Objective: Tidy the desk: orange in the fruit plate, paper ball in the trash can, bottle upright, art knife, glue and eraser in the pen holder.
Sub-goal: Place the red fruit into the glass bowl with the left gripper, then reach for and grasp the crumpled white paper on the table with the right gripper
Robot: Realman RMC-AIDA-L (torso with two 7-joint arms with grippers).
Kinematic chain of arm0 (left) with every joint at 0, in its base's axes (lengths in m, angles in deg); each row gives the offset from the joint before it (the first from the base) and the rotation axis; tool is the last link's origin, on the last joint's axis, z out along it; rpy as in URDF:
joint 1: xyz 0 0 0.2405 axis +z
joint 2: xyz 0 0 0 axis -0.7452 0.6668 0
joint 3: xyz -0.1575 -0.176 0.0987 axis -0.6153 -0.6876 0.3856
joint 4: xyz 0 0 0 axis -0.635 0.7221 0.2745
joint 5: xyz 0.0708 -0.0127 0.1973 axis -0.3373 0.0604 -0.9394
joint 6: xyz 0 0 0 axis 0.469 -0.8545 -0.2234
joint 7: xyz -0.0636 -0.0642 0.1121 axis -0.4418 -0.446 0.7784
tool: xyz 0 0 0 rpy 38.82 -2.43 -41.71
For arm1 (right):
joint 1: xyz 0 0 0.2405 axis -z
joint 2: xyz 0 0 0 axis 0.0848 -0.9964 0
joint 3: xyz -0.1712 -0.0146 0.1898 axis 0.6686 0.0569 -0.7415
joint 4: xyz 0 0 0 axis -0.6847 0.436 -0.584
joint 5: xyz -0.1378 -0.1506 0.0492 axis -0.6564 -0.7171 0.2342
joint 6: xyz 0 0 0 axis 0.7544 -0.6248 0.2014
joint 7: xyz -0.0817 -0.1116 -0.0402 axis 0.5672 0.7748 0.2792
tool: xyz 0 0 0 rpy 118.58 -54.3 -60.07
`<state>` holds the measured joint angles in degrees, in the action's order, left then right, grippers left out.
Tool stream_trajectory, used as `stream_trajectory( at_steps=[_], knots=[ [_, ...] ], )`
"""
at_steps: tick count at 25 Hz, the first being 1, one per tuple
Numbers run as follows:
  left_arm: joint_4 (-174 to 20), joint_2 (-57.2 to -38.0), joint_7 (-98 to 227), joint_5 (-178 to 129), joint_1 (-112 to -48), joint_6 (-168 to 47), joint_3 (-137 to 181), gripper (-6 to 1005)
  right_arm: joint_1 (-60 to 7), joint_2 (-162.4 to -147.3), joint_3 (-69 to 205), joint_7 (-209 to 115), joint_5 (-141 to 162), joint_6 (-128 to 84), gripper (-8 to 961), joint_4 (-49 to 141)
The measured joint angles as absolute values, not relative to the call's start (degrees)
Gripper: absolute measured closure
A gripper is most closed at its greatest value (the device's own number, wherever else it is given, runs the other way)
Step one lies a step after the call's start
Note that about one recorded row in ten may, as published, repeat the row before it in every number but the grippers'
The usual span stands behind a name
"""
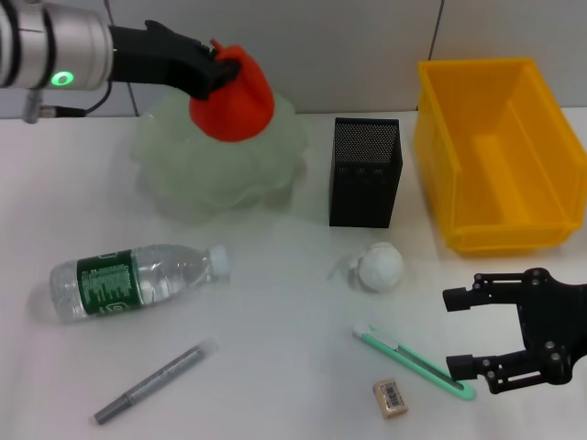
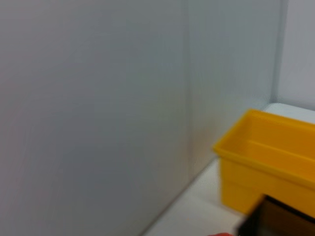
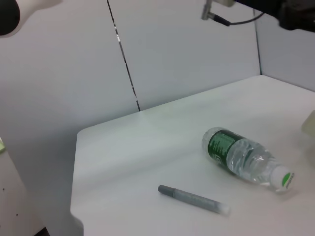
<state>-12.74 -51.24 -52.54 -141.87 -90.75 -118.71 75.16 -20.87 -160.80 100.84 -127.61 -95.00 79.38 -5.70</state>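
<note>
Orange-red, the orange [image 1: 234, 99] is sitting clamped in the left tool [image 1: 220, 71], hanging just over the pale green plate [image 1: 183, 174] directly beneath that tool. The right tool [image 1: 463, 332] is hovering low with its fingers spread apart; the knife [image 1: 413, 362] is lying between and just beside its fingertips, the eraser [image 1: 391, 399] near, the paper ball [image 1: 380, 267] and pen holder [image 1: 365, 171] farther ahead, the yellow bin [image 1: 495, 151] beyond. Well apart on the worktop [image 1: 275, 367], the bottle [image 1: 138, 280] is lying flat, the glue [image 1: 154, 380] beside it.
</note>
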Motion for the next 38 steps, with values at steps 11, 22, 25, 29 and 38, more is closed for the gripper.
stream_trajectory(
  at_steps=[11, 22, 25, 29, 38],
  knots=[
    [-22.9, -50.87, -54.9, -142.2, -92.7, -101.8, 77.7, 859, -20.5, -160.99, 101.1, -127.6, -95.0, 79.5, 130, -5.7],
    [-23.4, -50.99, -55.2, -142.2, -92.4, -100.0, 78.2, 737, -20.5, -161.06, 101.3, -127.6, -95.0, 79.3, 130, -5.4],
    [-23.4, -50.98, -54.9, -142.3, -92.3, -100.3, 78.2, 668, -20.7, -161.06, 101.2, -127.6, -95.0, 79.2, 130, -5.3],
    [-23.2, -50.98, -54.5, -142.2, -92.0, -101.1, 78.2, 553, -21.1, -161.06, 101.3, -127.6, -95.0, 79.1, 130, -5.0],
    [-14.3, -50.7, -45.0, -129.7, -84.5, -119.0, 76.2, 201, -22.1, -161.06, 100.9, -128.8, -95.0, 79.1, 131, -6.2]
  ],
)
